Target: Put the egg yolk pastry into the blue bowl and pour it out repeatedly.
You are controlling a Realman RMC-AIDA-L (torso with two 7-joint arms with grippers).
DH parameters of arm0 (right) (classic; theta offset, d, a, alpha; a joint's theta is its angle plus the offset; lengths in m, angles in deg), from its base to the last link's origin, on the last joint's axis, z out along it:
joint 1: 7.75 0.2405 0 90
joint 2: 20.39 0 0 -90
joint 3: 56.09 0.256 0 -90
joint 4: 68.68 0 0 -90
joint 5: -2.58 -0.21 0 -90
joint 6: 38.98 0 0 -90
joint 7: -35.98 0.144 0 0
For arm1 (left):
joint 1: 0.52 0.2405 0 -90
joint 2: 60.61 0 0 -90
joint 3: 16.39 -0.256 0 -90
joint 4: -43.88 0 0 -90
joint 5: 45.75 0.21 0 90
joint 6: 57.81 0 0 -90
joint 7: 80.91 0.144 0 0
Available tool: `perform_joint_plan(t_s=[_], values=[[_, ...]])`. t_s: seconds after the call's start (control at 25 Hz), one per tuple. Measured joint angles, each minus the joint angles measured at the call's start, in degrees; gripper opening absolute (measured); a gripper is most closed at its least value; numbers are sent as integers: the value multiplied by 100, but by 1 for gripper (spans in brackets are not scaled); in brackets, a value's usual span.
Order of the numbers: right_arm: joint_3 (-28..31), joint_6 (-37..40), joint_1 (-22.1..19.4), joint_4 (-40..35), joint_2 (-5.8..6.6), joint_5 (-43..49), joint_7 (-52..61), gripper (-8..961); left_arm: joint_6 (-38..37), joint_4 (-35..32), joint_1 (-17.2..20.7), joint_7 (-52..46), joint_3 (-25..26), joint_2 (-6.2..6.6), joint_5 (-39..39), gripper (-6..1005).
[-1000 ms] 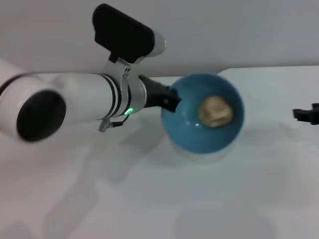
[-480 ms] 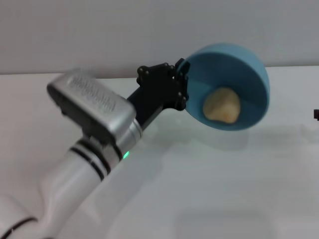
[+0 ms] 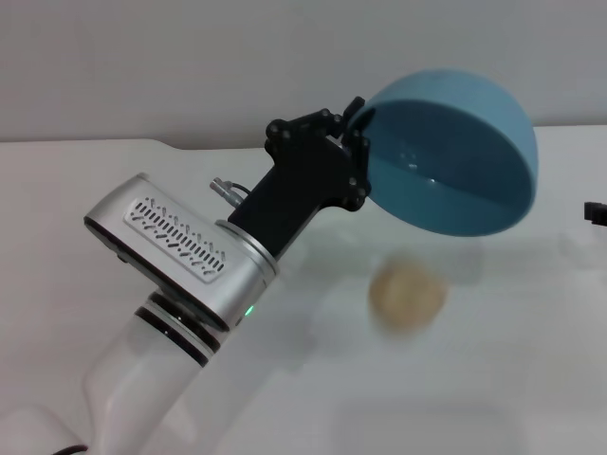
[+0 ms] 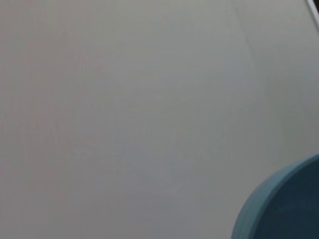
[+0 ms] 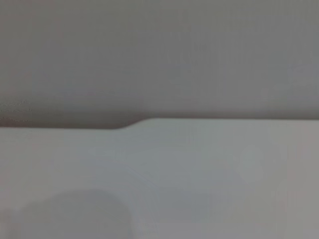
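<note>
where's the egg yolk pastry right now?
In the head view the egg yolk pastry is out of the blue bowl, at the white table just below the tipped bowl held up by the left tool, right of centre.

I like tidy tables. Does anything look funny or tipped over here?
The blue bowl is tipped steeply in the air, gripped at its rim by the left end effector. It is empty, and the egg yolk pastry is out below it, by the white table.

Pastry [image 3: 407, 295] blurred below tipped bowl [image 3: 455, 161]; right pincer [image 3: 596, 212] cut off at right edge, fingers unreadable.
</note>
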Motion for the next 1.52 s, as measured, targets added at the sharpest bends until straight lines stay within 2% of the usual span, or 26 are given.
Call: perform_joint_plan(t_s=[0.2,0.64,0.84,1.16,1.28,1.36,1.52], values=[[38,9,-111,21,6,-624,-349,513,-279,-3,-146,232,-246,1,-772,1],[-22,330,-27,203,17,-681,-560,513,-283,183,-305,-225,-267,1,-772,2],[-197,617,29,209,27,-879,-591,514,107,28,-309,-309,112,35,-812,3],[-897,827,219,144,36,-910,-612,514,2815,-1108,-97,115,1764,89,-779,3],[-1083,976,275,13,35,-910,-614,514,4120,-1541,-49,236,2447,90,-780,3],[-1189,1124,306,-98,35,-910,-617,514,5314,-1839,-59,255,3021,91,-777,3],[-1373,1419,375,-298,38,-910,-623,513,7260,-2309,-209,260,3944,107,-765,3]])
